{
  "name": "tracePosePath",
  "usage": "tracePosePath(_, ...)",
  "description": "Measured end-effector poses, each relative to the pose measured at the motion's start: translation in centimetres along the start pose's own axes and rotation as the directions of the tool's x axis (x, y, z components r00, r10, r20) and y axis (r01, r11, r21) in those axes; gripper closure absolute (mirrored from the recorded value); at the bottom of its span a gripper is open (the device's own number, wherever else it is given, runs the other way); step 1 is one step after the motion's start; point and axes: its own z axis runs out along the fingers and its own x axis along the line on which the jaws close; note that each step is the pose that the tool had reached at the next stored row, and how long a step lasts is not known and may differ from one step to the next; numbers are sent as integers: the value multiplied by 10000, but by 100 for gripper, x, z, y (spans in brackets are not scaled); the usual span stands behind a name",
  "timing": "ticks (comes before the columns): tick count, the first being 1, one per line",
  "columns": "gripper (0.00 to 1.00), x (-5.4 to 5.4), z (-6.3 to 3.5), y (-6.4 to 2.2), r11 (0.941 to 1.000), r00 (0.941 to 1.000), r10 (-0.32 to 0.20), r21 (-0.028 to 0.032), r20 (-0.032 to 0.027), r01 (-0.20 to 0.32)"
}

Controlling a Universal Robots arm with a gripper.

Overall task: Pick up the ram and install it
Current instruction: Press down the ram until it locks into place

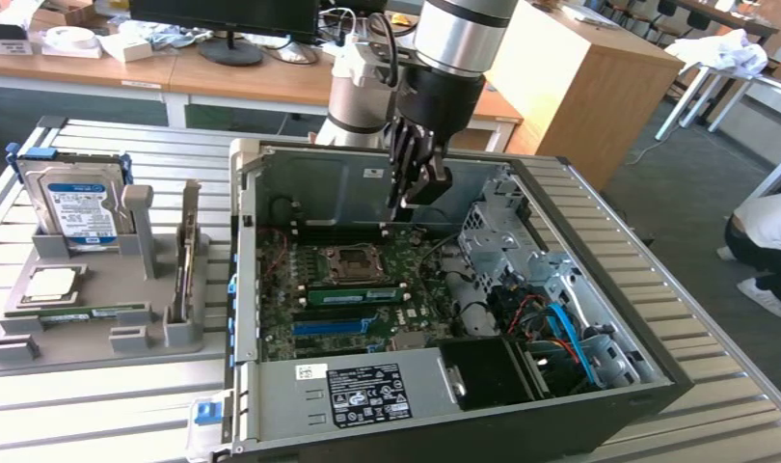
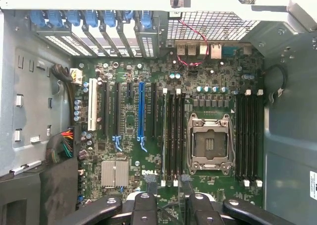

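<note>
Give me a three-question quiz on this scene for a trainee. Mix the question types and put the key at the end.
1. True or false: the gripper hangs open over the open computer case.
2. Where does the ram lie? A) in a slot inside the case B) on the grey tray C) between the gripper's fingers
3. Fill in: the blue-labelled thing standing upright on the tray is a ____.
Key: 1 true; 2 B; 3 hard drive.
</note>
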Motion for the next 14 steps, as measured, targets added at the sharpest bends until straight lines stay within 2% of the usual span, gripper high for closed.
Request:
tracePosePath(11,71,0,0,0,10000,10000,0,0,0,0)
tracePosePath(13,83,0,0,0,10000,10000,0,0,0,0)
tracePosePath(14,83,0,0,0,10000,10000,0,0,0,0)
